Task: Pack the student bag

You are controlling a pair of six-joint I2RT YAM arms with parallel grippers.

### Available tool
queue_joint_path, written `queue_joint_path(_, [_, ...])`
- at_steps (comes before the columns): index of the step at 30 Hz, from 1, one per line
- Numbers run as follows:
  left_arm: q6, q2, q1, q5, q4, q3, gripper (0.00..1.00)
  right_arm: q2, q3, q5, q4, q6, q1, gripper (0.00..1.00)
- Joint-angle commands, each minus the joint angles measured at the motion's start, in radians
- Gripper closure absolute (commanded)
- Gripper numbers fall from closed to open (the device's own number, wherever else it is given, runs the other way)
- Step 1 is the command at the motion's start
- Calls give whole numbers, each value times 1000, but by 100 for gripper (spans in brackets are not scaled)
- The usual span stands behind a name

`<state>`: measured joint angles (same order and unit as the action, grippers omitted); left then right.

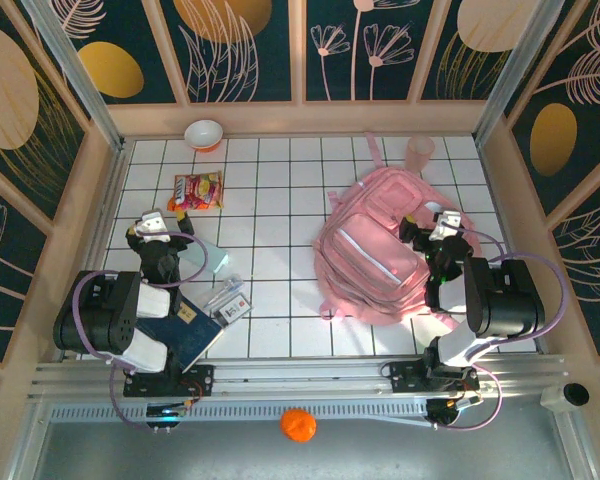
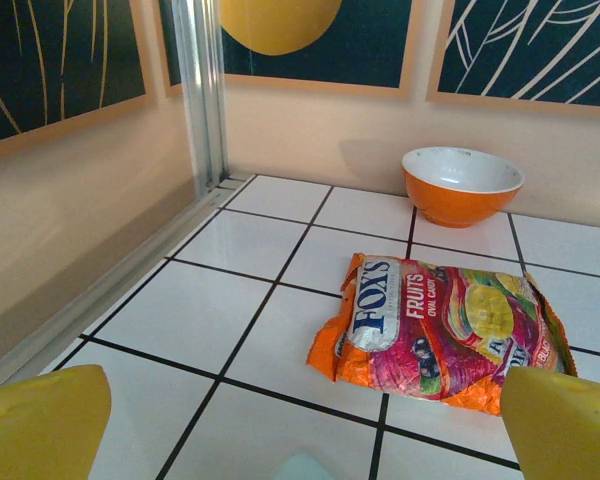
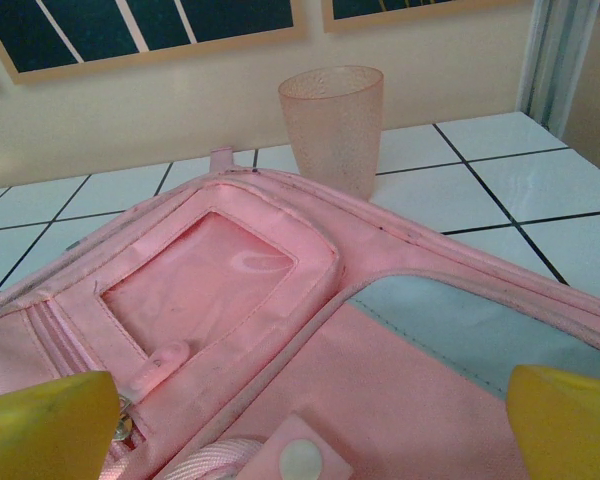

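Observation:
The pink student bag (image 1: 375, 255) lies flat on the right half of the tiled table, front pocket up. My right gripper (image 1: 442, 228) hovers at its right edge. In the right wrist view its yellow fingertips (image 3: 45, 420) stand wide apart, open, over the bag's fabric (image 3: 280, 330) with nothing between them. My left gripper (image 1: 155, 225) is at the left side of the table, open and holding nothing. In the left wrist view its fingertips (image 2: 565, 425) frame bare tile just short of a Fox's candy bag (image 2: 445, 330).
An orange bowl (image 1: 204, 133) sits at the back wall and a translucent pink cup (image 1: 420, 152) stands behind the bag. The candy bag (image 1: 197, 190), a pale blue flat item (image 1: 208, 258), small cards (image 1: 228, 300) and a dark blue book (image 1: 185, 335) lie at the left.

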<state>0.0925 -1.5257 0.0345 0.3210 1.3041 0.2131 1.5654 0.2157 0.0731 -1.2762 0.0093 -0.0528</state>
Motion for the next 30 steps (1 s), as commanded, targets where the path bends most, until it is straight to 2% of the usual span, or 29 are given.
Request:
queue_joint_path(1, [6,43,-4,-42,-43,22,4,-14,3,7,-45,8,2,1])
queue_joint_path(3, [-21,124,2,-86,-242,98,9,-84,-6,-1,-1,12,0,1])
queue_joint_path(6, [-2,237,7,-122,-486,208,13,-267,11,-22,179,51,-18,1])
queue_joint_path(9, [88,291,23,-195,-751,373,20,-452,128,-59,558,169,-57,1])
queue_joint_path(11, [126,289,84,-228,-886,484,26,-513,289,-84,901,235,-70,1])
queue_joint_path(14, [153,245,213,-262,-1005,627,28,-492,516,-122,1338,300,-73,1])
queue_joint_path(17, [192,131,332,-295,-1147,786,32,-455,644,-139,1614,352,-77,1])
queue_joint_path(19, [188,33,412,-304,-1245,889,39,-458,651,-105,1711,374,-85,1])
queue_joint_path(21, [169,-55,502,-317,-1284,965,38,-478,628,-106,1792,450,-106,2])
queue_joint_path(23, [191,-151,567,-404,-1273,1020,36,-519,575,-62,1842,519,-162,3])
queue_joint_path(26, [249,-317,622,-512,-1292,1126,36,-612,446,82,1791,572,-261,3])
queue_joint_path(28, [249,-409,664,-540,-1302,1206,36,-657,369,166,1748,605,-325,4])
queue_joint_path(30, [244,-475,697,-561,-1282,1261,35,-678,320,199,1714,632,-355,5])
